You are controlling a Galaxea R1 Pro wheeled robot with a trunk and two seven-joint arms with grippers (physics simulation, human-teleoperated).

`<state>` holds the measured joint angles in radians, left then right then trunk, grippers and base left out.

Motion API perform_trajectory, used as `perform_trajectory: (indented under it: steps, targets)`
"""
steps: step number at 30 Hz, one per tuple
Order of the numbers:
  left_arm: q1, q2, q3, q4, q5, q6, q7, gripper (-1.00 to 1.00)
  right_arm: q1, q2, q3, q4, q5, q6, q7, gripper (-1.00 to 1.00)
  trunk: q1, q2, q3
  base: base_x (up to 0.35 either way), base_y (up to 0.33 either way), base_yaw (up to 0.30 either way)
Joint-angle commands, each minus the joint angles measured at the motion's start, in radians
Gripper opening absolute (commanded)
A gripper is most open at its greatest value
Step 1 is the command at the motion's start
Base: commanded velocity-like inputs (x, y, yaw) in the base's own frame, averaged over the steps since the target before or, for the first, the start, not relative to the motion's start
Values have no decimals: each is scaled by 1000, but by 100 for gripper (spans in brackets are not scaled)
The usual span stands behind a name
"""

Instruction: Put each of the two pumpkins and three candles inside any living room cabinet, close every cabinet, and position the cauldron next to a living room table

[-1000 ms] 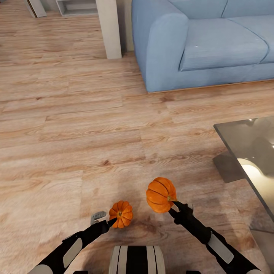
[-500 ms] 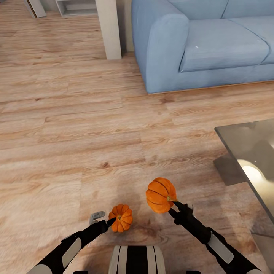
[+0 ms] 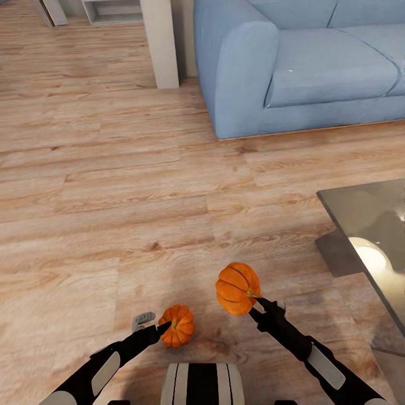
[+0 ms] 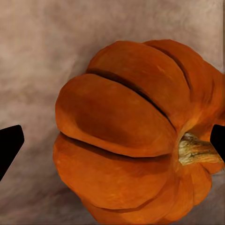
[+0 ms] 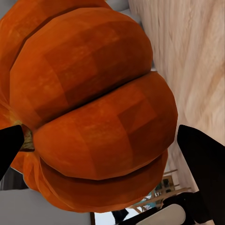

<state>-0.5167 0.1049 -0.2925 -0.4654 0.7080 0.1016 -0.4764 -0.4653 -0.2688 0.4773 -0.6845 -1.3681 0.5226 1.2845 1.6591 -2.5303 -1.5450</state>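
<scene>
Two bright-orange ribbed pumpkins are in front of my base. The smaller-looking pumpkin (image 3: 178,333) (image 4: 131,136) sits just past my left gripper (image 3: 156,325) (image 4: 112,143). That gripper is open: one fingertip (image 4: 9,145) stands apart from the pumpkin's side, the other is by its stem. The other pumpkin (image 3: 238,288) (image 5: 93,112) is held above the floor, with my right gripper (image 3: 260,304) (image 5: 101,145) shut on it. The corner of the grey glass table (image 3: 360,214) is at the right.
A blue sofa (image 3: 304,67) stands ahead to the right on the wood floor. A pale pillar (image 3: 160,42) rises left of it, with a low white shelf unit (image 3: 112,10) behind. Open floor lies ahead and to the left.
The left pumpkin still rests on the floor beside the left gripper, whose arm has hardly moved. The right arm and its pumpkin are unchanged. The view shifted slightly.
</scene>
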Motion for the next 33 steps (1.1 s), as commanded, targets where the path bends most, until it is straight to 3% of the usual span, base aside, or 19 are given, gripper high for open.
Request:
perform_trajectory:
  steps: [1, 7, 20, 33]
  targets:
    - [0, 1, -4, -1, 12, 7, -1, 100, -1, -1, 6, 0, -11, 10, 4, -100, 0, 0, -1, 0, -34, 0]
    - [0, 2, -4, -1, 14, 6, -1, 100, -1, -1, 6, 0, -11, 10, 4, -100, 0, 0, -1, 0, -8, 0]
    - [0, 1, 0, -1, 14, 4, 0, 100, -1, -1, 6, 0, -11, 10, 4, -100, 4, -3, -39, 0, 0, 0]
    - [0, -4, -2, -1, 7, 3, 0, 100, -1, -1, 6, 0, -11, 10, 4, -100, 4, -3, -39, 0, 0, 0]
